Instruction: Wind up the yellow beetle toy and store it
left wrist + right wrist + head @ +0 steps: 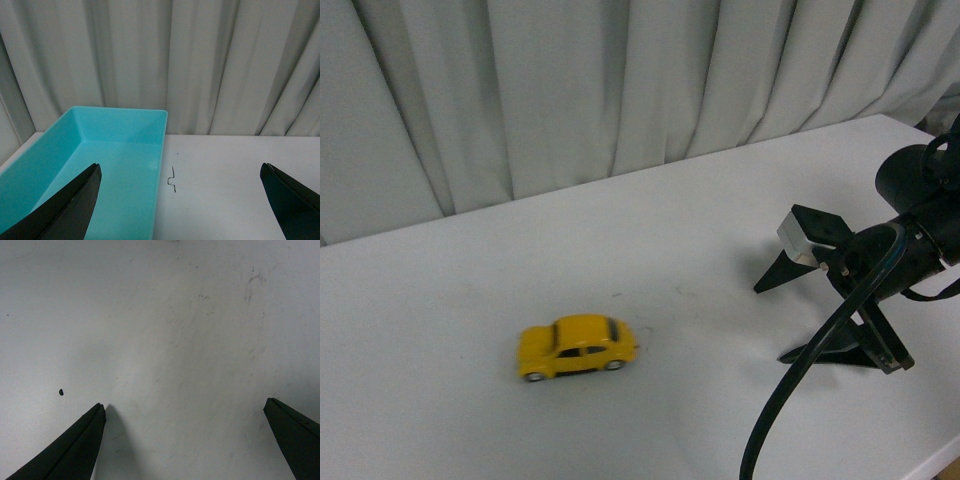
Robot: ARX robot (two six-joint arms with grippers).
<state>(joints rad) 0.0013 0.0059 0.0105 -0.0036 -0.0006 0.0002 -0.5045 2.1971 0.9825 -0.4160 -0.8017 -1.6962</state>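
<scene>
The yellow beetle toy stands on its wheels on the white table, left of centre, side-on to me. My right gripper is open and empty, low over the table well to the right of the toy, its fingers pointing toward it. The right wrist view shows its open gripper over bare table only. My left gripper is open and empty; it does not show in the front view. The toy is out of both wrist views.
A teal plastic bin, empty, stands on the table ahead of the left gripper, against the grey curtain. A small bent dark mark lies beside the bin. The table's front right edge is near the right arm.
</scene>
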